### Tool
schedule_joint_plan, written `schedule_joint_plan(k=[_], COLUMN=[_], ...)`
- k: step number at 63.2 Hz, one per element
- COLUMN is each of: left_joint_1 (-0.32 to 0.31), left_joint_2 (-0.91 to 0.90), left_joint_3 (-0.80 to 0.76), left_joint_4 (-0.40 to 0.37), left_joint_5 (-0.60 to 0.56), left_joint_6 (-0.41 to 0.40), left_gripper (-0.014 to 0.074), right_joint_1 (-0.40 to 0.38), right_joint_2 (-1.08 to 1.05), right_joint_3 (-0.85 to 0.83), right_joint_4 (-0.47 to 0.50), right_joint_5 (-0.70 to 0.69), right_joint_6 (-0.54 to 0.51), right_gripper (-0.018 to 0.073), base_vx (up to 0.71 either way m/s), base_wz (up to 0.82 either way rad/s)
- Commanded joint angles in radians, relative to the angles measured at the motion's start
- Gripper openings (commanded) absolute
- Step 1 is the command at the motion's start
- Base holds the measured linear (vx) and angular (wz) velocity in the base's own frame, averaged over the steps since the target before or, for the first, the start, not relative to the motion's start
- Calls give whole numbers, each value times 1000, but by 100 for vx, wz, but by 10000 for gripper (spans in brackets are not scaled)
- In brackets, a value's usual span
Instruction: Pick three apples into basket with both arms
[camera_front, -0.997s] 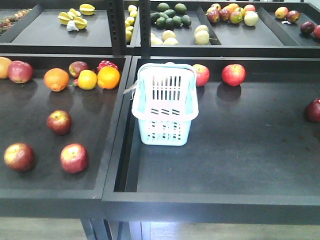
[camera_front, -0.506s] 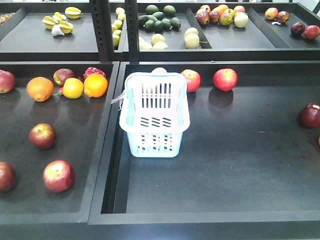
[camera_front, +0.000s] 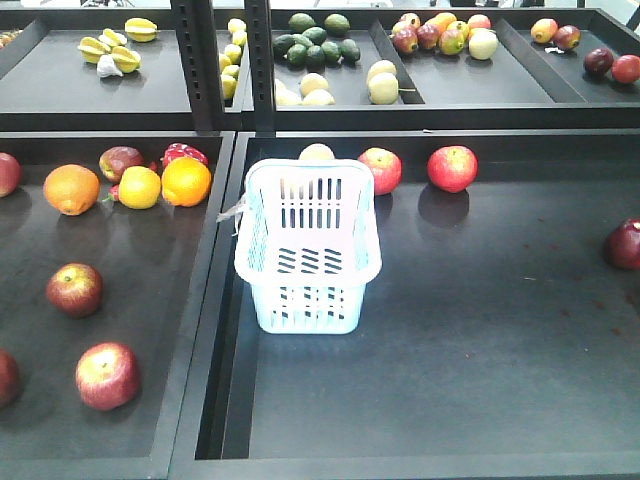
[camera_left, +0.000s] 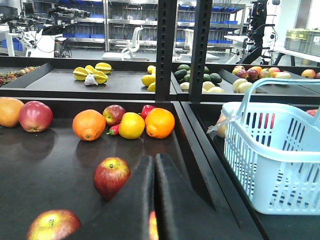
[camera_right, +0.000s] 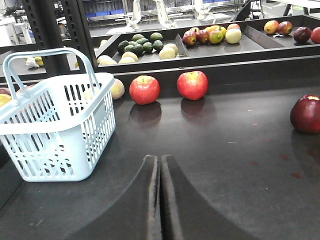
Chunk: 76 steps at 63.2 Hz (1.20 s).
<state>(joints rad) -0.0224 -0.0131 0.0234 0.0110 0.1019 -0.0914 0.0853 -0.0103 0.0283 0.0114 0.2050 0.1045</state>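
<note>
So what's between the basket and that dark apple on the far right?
Nothing: in the front view, only bare black tray floor separates the basket and the dark apple.

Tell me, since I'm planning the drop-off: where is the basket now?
In the front view the basket stands at the left end of the right-hand tray, a red apple just behind its right corner.

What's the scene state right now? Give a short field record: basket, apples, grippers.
basket: upright, empty, in right tray by its left wall
left tray fruit: middle apple, front apple
right tray fruit: back apples near the back wall, dark apple at right edge
left gripper: shut, holding nothing
right gripper: shut, holding nothing
progress: no apple in basket
</note>
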Motion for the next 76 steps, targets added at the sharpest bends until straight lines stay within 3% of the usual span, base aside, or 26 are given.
schedule_joint_plan(k=[1, 76], left_joint_1=[2, 2], left_joint_2=[-4, -4], left_joint_3=[24, 24], left_joint_4=[-3, -3], left_joint_5=[-82, -82], left_joint_6=[0, 0], left_gripper=[-6, -6], right_joint_1=[-5, -5], right_joint_2=[-11, -11], right_joint_3=[15, 15], right_joint_4=[-4, -4], right_joint_5=[-68, -68], right_joint_6=[-8, -8], right_gripper=[-4, -4], base_vx=[6, 5], base_wz=[1, 3])
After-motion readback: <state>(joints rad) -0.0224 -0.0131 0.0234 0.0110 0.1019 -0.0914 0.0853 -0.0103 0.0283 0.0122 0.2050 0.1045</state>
